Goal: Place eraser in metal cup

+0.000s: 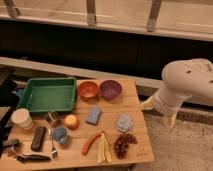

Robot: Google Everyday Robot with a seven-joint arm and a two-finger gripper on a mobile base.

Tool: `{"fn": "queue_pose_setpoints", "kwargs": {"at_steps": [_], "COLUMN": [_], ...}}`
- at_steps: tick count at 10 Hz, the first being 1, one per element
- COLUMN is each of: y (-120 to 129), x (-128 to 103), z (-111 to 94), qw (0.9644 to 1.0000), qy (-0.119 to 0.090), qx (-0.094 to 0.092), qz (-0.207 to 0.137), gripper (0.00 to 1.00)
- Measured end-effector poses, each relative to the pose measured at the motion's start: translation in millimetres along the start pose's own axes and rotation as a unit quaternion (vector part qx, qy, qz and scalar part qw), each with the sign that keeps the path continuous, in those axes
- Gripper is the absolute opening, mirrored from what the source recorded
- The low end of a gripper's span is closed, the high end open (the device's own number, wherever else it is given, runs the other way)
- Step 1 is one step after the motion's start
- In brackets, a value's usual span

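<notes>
Hanging beyond the right edge of the worktop, the tool stands with its two pale fingers spread apart and nothing between them. The eraser lies at the opposite end, near the left front corner, so the coming reach has to run leftward across nearly the whole board. Its long axis runs roughly near-to-far, slightly tilted, which suggests the fingers should close across its short width from left and right. The metal cup sits just beyond the eraser's far end and a little to the right, close but apart from it, so the carry after a lift looks short.

Room is tight around the eraser: a white cup stands on its far-left side, a blue cup just to its right, and a dark-handled utensil lies at the front edge below it. Along the way sit a banana, grapes and a light-blue block, so a high approach probably serves best.
</notes>
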Motion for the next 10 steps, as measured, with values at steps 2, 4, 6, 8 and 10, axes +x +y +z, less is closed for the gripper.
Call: {"fn": "queue_pose_setpoints", "kwargs": {"at_steps": [2, 4, 6, 8, 10], "y": [0.0, 0.0, 0.1, 1.8, 22.8], "x": [0.0, 0.0, -0.3, 0.1, 7.4], "z": [0.0, 0.0, -0.2, -4.3, -11.0], "qw": [1.0, 1.0, 1.0, 0.9999, 0.9981], "qy": [0.0, 0.0, 0.0, -0.013, -0.036], "qx": [0.0, 0.0, 0.0, 0.004, 0.008], "qz": [0.0, 0.0, 0.0, -0.008, -0.049], "gripper": [0.8, 0.8, 0.8, 0.8, 0.8]}}
